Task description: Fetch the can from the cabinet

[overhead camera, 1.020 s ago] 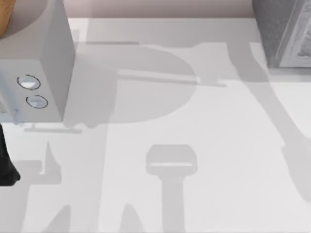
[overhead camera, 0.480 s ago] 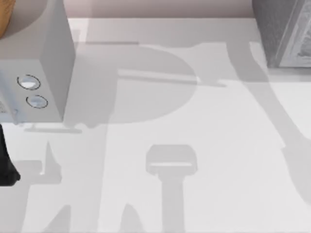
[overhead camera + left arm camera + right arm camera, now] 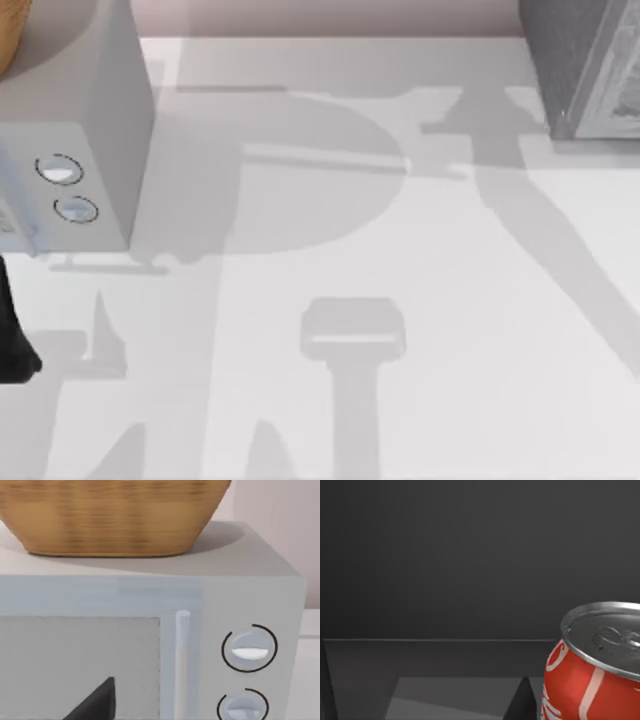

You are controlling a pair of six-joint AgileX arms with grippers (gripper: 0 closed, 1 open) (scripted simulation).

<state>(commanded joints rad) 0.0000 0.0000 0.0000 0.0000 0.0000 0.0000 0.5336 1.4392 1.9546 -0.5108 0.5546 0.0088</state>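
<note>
The right wrist view looks into a dark cabinet interior, where the red can stands upright close by; whether the right hand is open cannot be told. In the top view the cabinet sits at the surface's far right. The arm shadow there has shifted since a second ago. The left arm waits by the microwave, which carries a basket.

The red can is cut off by the edge of my right wrist view, its lower body and far side unseen. Atop the microwave, the wicker basket loses its upper part, and the microwave's lower knob is clipped.
</note>
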